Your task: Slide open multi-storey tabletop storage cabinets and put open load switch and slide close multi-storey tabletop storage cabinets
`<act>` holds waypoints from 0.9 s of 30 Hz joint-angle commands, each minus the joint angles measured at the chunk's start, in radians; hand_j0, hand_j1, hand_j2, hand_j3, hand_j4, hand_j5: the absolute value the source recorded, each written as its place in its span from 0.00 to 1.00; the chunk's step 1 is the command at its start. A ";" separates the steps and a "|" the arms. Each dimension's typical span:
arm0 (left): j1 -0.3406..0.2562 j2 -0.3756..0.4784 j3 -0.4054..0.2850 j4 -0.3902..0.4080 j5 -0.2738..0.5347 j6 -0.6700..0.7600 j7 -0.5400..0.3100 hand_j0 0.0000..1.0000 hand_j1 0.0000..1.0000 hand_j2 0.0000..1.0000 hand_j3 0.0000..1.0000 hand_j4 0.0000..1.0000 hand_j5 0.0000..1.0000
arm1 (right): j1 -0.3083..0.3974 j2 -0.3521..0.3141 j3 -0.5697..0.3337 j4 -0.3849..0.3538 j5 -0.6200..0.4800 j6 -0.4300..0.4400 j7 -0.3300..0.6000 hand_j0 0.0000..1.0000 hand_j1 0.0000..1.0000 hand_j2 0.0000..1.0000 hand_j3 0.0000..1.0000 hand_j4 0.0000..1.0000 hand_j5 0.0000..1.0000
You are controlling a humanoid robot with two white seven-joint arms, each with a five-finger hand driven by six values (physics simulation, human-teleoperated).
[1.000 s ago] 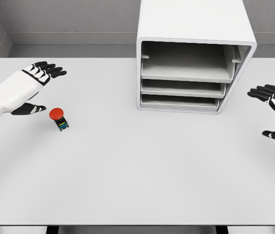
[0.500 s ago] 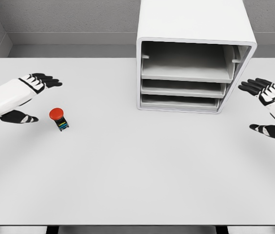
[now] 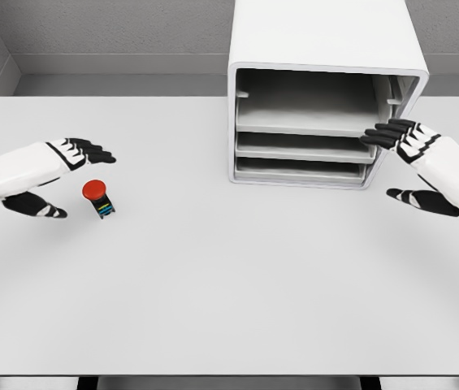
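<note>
Though nothing on it carries any readable writing, the switch (image 3: pixel 99 199) is easy to pick out in the head view: a small dark block with a round red cap on top and blue and yellowish stripes on its side, standing on the smooth, matte white table (image 3: pixel 213 284) at the left, well apart from the cabinet (image 3: pixel 323 93). That cabinet is a glossy white box with rounded corners at the back of the table, right of the middle; its front shows three flat shelves or trays stacked one above another, and the deeper parts of the lower two are lost in shadow. No brand or label shows on it. Its top is cut off by the picture's upper edge. Just left of the switch hangs the left hand (image 3: pixel 54 175), white-backed with black fingers, spread wide and holding nothing, thumb below and fingers reaching out above the red cap without touching it. At the cabinet's right front corner, the right hand (image 3: pixel 414 166) is likewise opened wide and empty, its fingertips (image 3: pixel 373 138) overlapping the cabinet's edge; whether they touch it I cannot tell.
</note>
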 commanded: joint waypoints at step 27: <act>-0.150 -0.092 -0.164 0.211 -0.140 0.002 0.000 1.00 1.00 1.00 1.00 1.00 1.00 | -0.287 0.055 0.332 0.007 0.000 0.000 0.010 0.91 0.91 0.91 0.91 0.91 0.91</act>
